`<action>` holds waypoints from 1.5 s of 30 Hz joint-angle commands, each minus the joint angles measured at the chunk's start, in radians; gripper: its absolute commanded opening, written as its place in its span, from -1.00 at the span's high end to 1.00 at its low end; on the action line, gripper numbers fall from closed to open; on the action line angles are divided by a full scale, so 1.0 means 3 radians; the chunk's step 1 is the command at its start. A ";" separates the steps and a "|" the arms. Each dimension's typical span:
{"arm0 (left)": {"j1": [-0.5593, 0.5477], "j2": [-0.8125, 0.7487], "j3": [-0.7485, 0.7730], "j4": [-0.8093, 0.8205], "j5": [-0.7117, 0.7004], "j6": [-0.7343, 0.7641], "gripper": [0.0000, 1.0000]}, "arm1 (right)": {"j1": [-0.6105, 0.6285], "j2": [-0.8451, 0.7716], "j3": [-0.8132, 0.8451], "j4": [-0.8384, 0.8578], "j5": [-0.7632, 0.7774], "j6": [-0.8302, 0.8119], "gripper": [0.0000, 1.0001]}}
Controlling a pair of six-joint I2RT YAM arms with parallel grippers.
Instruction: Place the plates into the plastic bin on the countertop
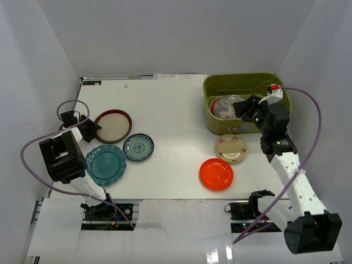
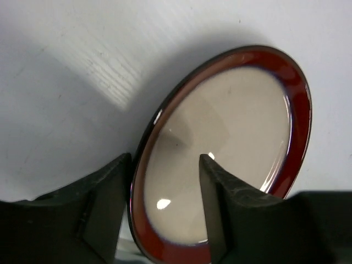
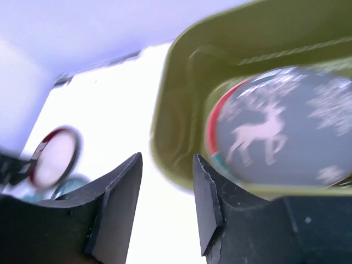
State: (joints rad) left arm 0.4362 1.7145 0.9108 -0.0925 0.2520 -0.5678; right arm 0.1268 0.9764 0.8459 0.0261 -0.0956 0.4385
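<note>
On the countertop [image 1: 176,115], far right, bin [image 1: 236,77] holding the grey plate [image 1: 226,108] over the red one [image 3: 211,127]; teal [image 1: 105,164], maroon-rimmed [image 1: 113,126], orange [image 1: 216,174], cream [image 1: 230,148] and blue-green [image 1: 138,147] plates lying outside it. Above the bin's near left rim, right gripper [image 3: 165,165] parted and empty. Far left, left gripper [image 2: 164,159] parted, straddling the maroon-rimmed plate's edge.

maroon-rimmed plate [image 2: 231,148]: glossy, glazed | countertop [image 1: 176,115]: matte white | bin [image 1: 220,88]: smooth, probably plastic
</note>
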 commanded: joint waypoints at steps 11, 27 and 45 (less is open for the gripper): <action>0.0070 -0.0202 -0.0285 0.0773 0.0459 -0.0382 1.00 | 0.1105 -0.0407 -0.0662 0.0537 -0.0172 0.0415 -0.08; -0.0558 -0.1762 -0.0877 0.1460 0.1205 -0.1610 1.00 | 0.1904 0.0340 0.0175 0.0522 -0.0326 0.0410 -0.80; -0.1704 -0.2591 -0.1333 0.1505 0.1257 -0.1641 1.00 | 0.1909 0.1025 0.0509 0.0261 0.0012 0.0374 -0.52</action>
State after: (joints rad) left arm -0.0509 0.9970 0.4965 0.2192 0.5819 -1.0134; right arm 0.6960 1.2709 0.9852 0.0841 -0.1001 0.5438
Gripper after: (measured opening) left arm 0.026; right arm 0.799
